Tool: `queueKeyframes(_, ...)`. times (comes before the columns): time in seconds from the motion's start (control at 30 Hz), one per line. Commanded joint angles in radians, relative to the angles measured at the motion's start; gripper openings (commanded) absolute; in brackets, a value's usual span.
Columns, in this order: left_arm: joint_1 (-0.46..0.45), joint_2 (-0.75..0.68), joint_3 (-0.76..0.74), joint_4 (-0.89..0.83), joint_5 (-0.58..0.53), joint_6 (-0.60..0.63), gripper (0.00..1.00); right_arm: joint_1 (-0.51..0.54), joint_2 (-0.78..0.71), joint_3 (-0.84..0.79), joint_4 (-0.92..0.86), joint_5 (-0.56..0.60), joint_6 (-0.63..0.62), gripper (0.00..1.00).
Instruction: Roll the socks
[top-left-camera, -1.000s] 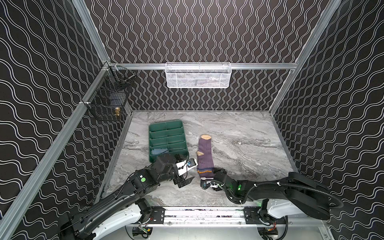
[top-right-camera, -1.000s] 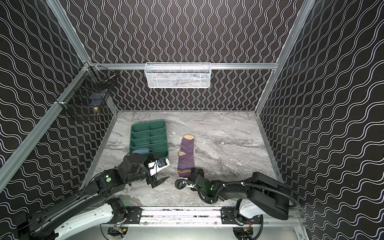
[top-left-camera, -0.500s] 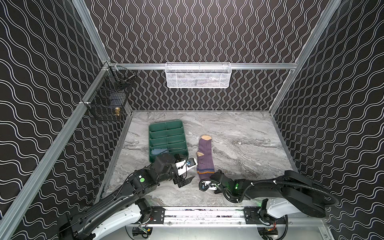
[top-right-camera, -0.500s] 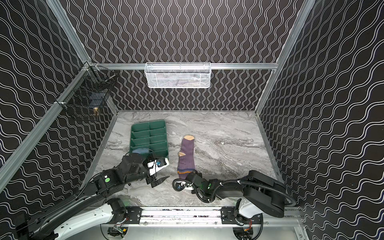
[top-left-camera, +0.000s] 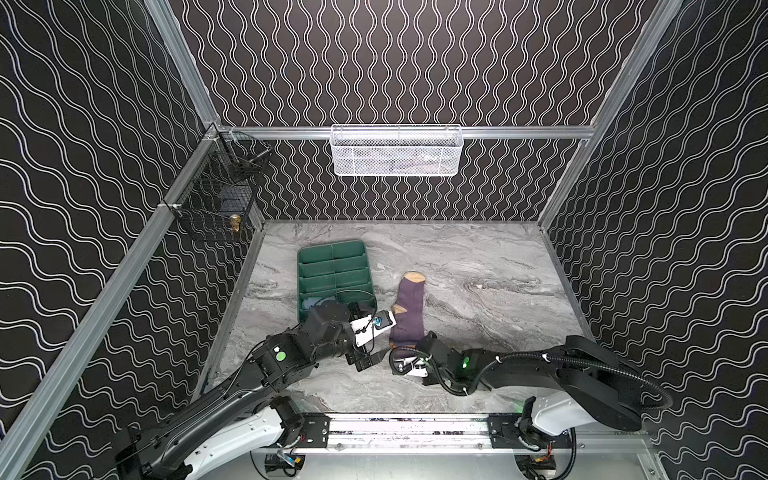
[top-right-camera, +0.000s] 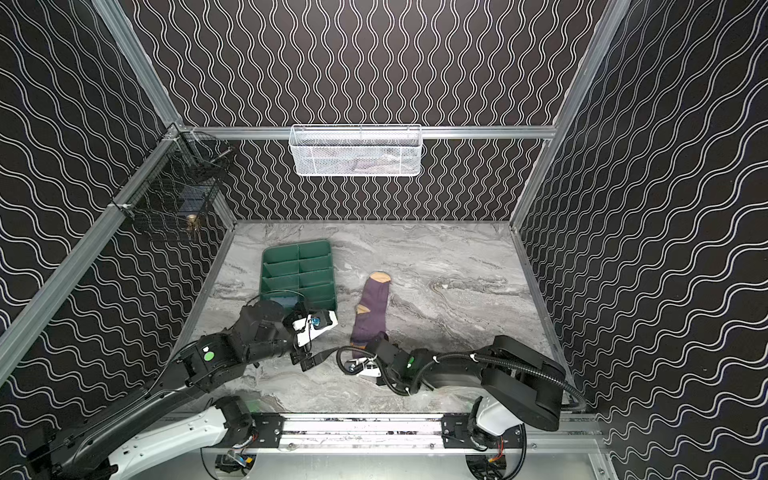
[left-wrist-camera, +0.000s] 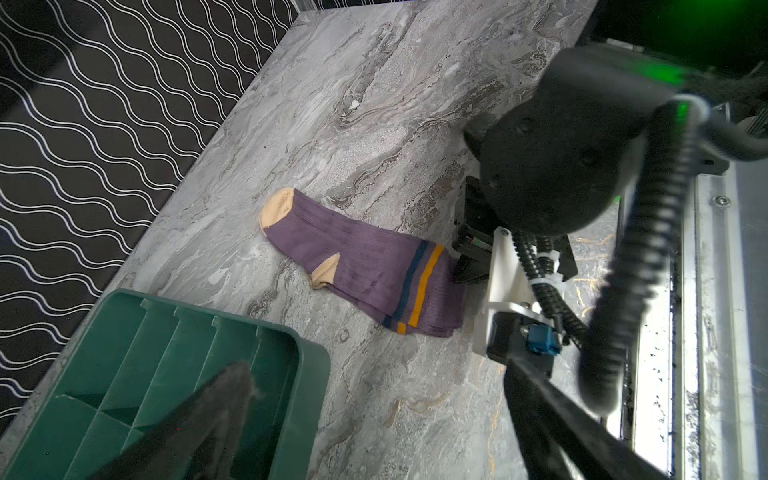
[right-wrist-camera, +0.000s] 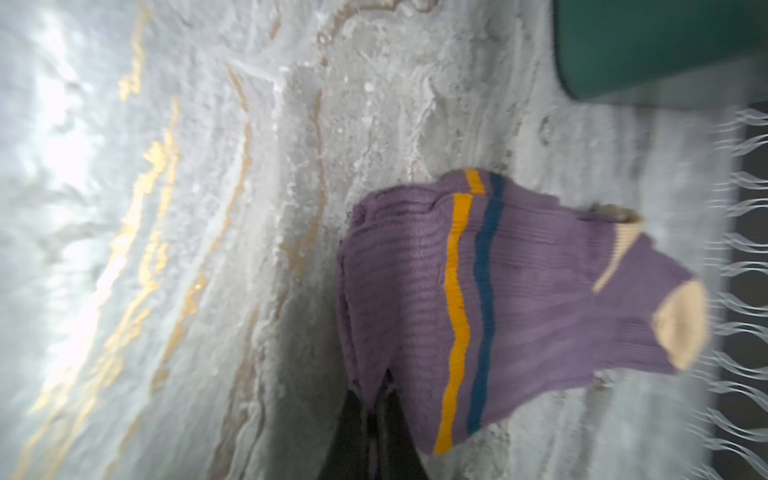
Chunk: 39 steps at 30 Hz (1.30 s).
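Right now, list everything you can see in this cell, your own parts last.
purple socks: two, one on the other, purple with tan toe and heel, orange and navy stripes; flat mid-table.
tray: one, green, divided; left of the socks.
pale blue thing: one, mostly hidden; tray's nearest compartment.
mesh basket: one, white; back rail.
wire basket: one, black; left wall rail.
table: one, grey marble.
left claw: one, black, open; beside the tray's near end.
right claw: one, black, shut on the socks' cuff.
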<state>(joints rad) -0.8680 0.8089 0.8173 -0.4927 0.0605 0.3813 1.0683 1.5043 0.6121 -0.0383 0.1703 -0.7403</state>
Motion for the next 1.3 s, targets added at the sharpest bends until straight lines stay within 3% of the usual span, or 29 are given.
queueKeyframes(0.0,0.0,-0.021,0.04,-0.032,-0.014,0.056,0.99,-0.058,0.037,0.087,-0.304,-0.216,0.097,0.0)
queueKeyframes(0.17,0.0,-0.048,0.116,-0.086,-0.001,0.149,0.99,-0.134,0.127,0.187,-0.48,-0.368,0.168,0.0)
queueKeyframes(0.37,-0.004,-0.063,0.146,-0.147,0.135,0.28,0.97,-0.197,0.169,0.217,-0.477,-0.45,0.194,0.0)
queueKeyframes(0.47,-0.034,-0.039,0.142,-0.158,0.136,0.314,0.96,-0.232,0.194,0.243,-0.486,-0.489,0.179,0.0)
queueKeyframes(0.57,-0.1,-0.005,0.119,-0.152,0.063,0.351,0.95,-0.26,0.234,0.286,-0.523,-0.527,0.151,0.0)
queueKeyframes(0.7,-0.262,0.084,0.045,-0.118,-0.151,0.383,0.94,-0.282,0.298,0.337,-0.6,-0.519,0.136,0.0)
queueKeyframes(0.9,-0.429,0.251,-0.143,0.088,-0.401,0.452,0.95,-0.313,0.31,0.325,-0.589,-0.538,0.127,0.0)
queueKeyframes(1.27,-0.436,0.486,-0.303,0.568,-0.512,0.418,0.95,-0.338,0.339,0.355,-0.57,-0.577,0.096,0.0)
